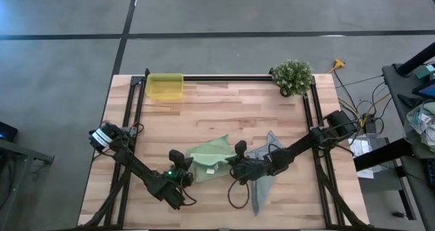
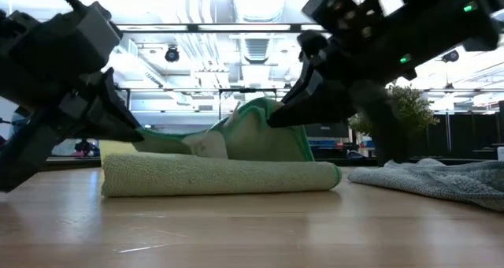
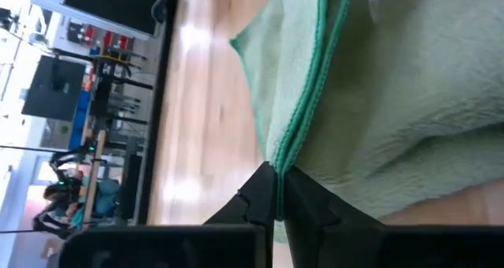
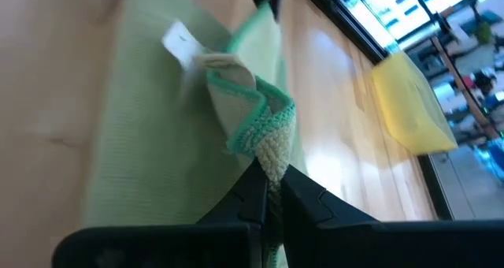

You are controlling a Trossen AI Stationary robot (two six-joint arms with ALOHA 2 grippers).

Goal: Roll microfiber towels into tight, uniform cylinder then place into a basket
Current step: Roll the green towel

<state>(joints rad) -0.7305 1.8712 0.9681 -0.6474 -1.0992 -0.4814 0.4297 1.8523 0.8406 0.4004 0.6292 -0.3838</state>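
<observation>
From above: green towel (image 1: 209, 157) lies mid-table, near front edge, w/ left gripper (image 1: 185, 171) at its left end and right gripper (image 1: 233, 164) at its right end. Grey-blue towel (image 1: 264, 168) is spread under the right arm. Yellow basket (image 1: 165, 86) sits at back left corner, well apart; potted plant (image 1: 293, 77) at back right.

Low view: green towel partly rolled, loose edge lifted.

Left wrist: jaws pinched tight on the towel's hem.

Right wrist: jaws clamped on a bunched corner; white tag (image 4: 182, 42) beyond.
</observation>
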